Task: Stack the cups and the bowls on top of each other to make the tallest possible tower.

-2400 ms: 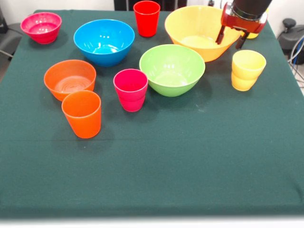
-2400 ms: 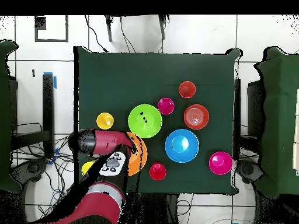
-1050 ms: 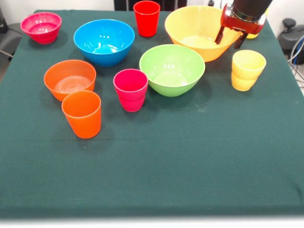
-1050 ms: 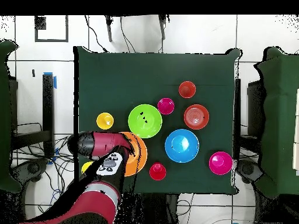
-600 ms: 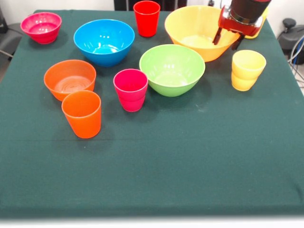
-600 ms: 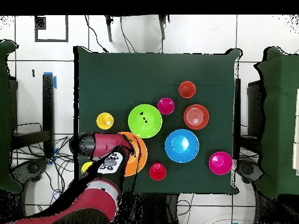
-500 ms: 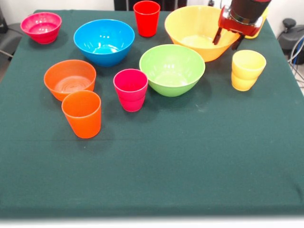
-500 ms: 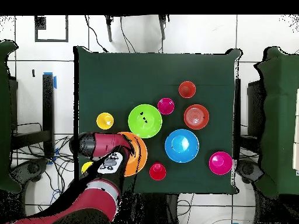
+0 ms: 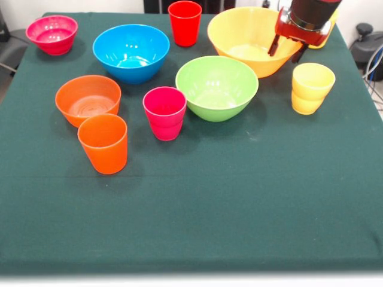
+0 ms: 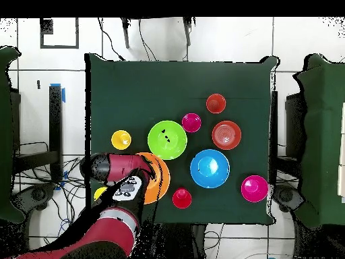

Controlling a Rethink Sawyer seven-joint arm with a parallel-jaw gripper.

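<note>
My gripper (image 9: pixel 286 52) hangs open over the right rim of the big yellow bowl (image 9: pixel 245 36), one finger inside it and one outside. The green bowl (image 9: pixel 216 87) sits in front of it and a yellow cup (image 9: pixel 311 88) to the right. The blue bowl (image 9: pixel 131 52), magenta bowl (image 9: pixel 52 34), orange bowl (image 9: pixel 88 99), red cup (image 9: pixel 185 23), pink cup (image 9: pixel 164 112) and orange cup (image 9: pixel 103 143) each stand alone. No tower shows. In the overhead view the arm (image 10: pixel 118 168) covers the gripper and part of the yellow bowl (image 10: pixel 159 181).
A second yellow cup (image 9: pixel 326 37) peeks out behind the arm near the table's far right corner. The green cloth (image 9: pixel 197 209) covers the whole table. Chairs and cables (image 10: pixel 54 195) lie around the table.
Over the last second the gripper has shifted slightly left along the yellow bowl's rim, still open. No cup or bowl has moved.
</note>
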